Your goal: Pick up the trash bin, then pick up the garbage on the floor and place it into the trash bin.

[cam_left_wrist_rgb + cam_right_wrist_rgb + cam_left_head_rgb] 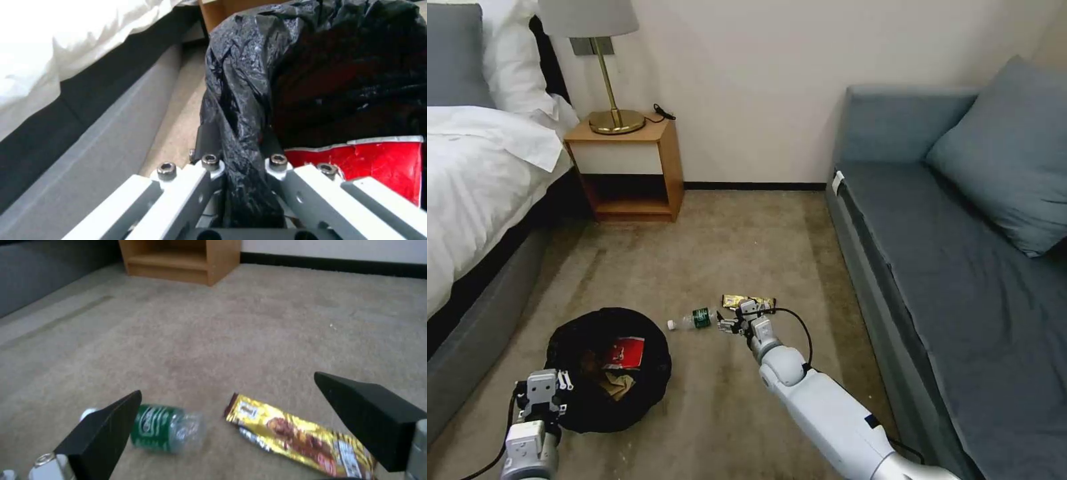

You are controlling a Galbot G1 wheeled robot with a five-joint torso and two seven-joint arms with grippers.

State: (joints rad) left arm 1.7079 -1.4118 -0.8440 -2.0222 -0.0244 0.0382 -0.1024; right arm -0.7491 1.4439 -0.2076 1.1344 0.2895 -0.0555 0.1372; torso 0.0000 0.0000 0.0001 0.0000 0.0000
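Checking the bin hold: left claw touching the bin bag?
Touching. The left wrist view shows the left claw pinching a fold of the bin's black bag between its fingers.

Beige carpet (pixel 720 247) across centre of frame. White-sheeted bed (pixel 474 173) at left edge, grey pillow (pixel 454 57) upper left. Wooden nightstand (pixel 627 170) upper left of centre, brass lamp (pixel 602 67) on top. Grey-blue sofa (pixel 960 280) along right side, matching cushion (pixel 1007 153) upper right.
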